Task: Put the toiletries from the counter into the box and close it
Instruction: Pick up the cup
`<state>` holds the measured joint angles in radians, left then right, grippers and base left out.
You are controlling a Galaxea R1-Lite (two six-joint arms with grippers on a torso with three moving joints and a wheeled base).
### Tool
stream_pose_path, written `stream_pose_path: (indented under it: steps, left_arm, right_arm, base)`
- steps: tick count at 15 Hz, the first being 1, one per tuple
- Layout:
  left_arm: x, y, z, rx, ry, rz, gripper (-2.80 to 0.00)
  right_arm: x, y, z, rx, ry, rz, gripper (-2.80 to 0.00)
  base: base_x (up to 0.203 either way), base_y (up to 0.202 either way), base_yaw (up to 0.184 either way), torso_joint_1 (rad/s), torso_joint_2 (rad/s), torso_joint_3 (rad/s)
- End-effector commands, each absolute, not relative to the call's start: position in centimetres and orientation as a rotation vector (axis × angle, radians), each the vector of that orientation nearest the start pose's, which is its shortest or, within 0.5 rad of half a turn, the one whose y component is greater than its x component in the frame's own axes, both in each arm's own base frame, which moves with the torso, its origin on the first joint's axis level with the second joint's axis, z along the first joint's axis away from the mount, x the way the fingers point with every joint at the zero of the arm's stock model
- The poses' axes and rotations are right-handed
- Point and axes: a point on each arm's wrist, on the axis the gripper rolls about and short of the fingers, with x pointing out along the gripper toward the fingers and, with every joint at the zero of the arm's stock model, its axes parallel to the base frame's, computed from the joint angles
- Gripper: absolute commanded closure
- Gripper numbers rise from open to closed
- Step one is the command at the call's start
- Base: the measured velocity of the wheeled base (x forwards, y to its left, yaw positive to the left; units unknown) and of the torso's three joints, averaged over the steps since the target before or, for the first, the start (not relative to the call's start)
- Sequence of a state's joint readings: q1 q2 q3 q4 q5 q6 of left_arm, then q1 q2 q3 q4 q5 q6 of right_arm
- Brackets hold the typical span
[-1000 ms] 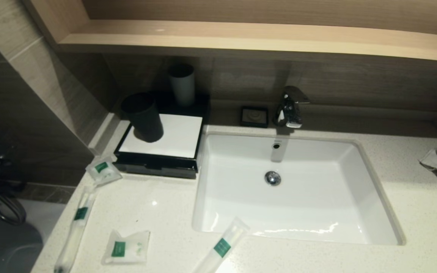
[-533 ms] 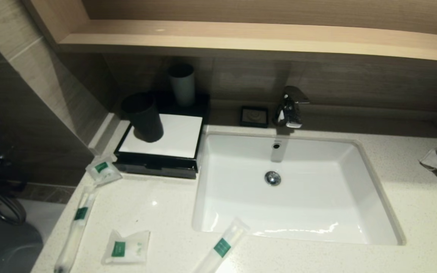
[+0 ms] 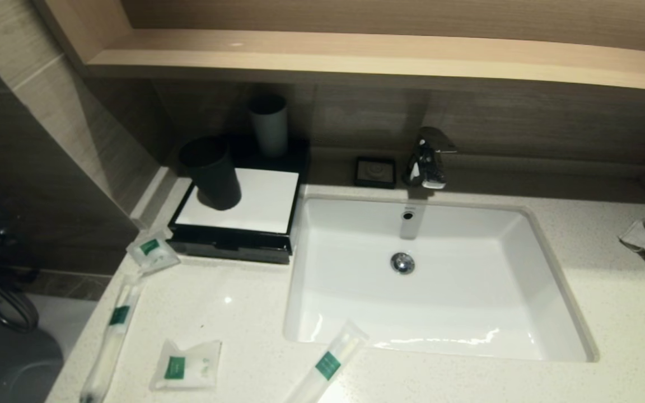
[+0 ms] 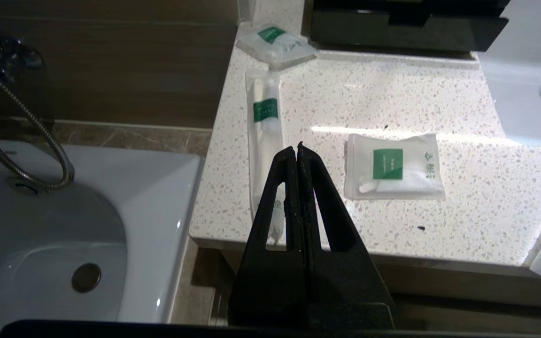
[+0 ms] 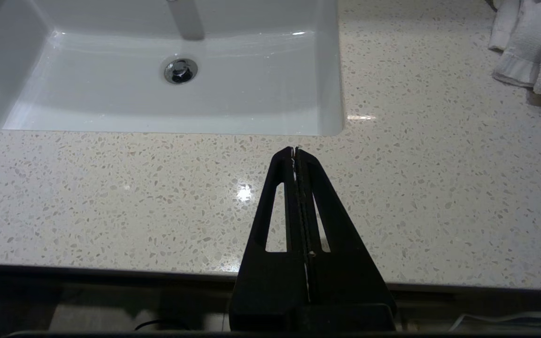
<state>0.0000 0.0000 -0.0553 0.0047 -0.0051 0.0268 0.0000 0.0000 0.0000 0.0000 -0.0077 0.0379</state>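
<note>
Nothing moved, long packet point(image 3: 111, 334) lengthwise along counter point(image 3: 233, 313) left edge

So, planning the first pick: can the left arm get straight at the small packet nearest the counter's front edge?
Probably yes: the shut left gripper hangs before the counter edge, with only bare counter around the small packet.

Four packets – two long packets point(image 3: 111, 336) point(image 3: 327, 364), two small packets point(image 3: 152, 253) point(image 3: 186, 365) – two cups point(image 3: 211, 172) point(image 3: 270, 123)

Nothing has changed: the four toiletries point(image 3: 185, 365) lie where they lay before.
</note>
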Motion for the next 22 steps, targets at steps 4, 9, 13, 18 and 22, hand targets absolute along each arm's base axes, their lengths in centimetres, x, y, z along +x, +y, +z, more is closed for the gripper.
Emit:
stream_pose_path:
  steps: [4, 9, 13, 18, 22]
  left_arm:
    - [-3.9, 0.0, 11.7, 0.028, -0.119, -0.013, 0.00]
    - [-5.2, -0.2, 12.8, 0.032, -0.063, -0.072, 0.00]
    - [-6.7, -0.2, 14.7, 0.059, -0.089, -0.092, 0.00]
    - [-9.3, -0.2, 17.8, 0.068, -0.198, -0.090, 0.00]
    - [-8.0, -0.2, 21.0, 0.066, -0.157, -0.091, 0.00]
  right_arm:
    - [-2.3, 0.0, 7.6, 0.038, 0.001, -0.008, 0.00]
    - [-2.3, 0.0, 7.5, 0.038, 0.000, -0.008, 0.00]
    - [-2.3, 0.0, 7.5, 0.038, 0.000, -0.008, 0.00]
    - [-2.3, 0.0, 7.5, 0.038, 0.001, -0.008, 0.00]
    - [-2.3, 0.0, 7.6, 0.038, 0.001, -0.008, 0.00]
  base:
    - [0.000, 0.000, 0.000, 0.000, 0.00, 0.000]
    - [0.000, 0.000, 0.000, 0.000, 0.00, 0.000]
    - [0.000, 0.000, 0.000, 0.000, 0.00, 0.000]
    - [0.000, 0.000, 0.000, 0.000, 0.00, 0.000]
    - [0.000, 0.000, 0.000, 0.000, 0.00, 0.000]
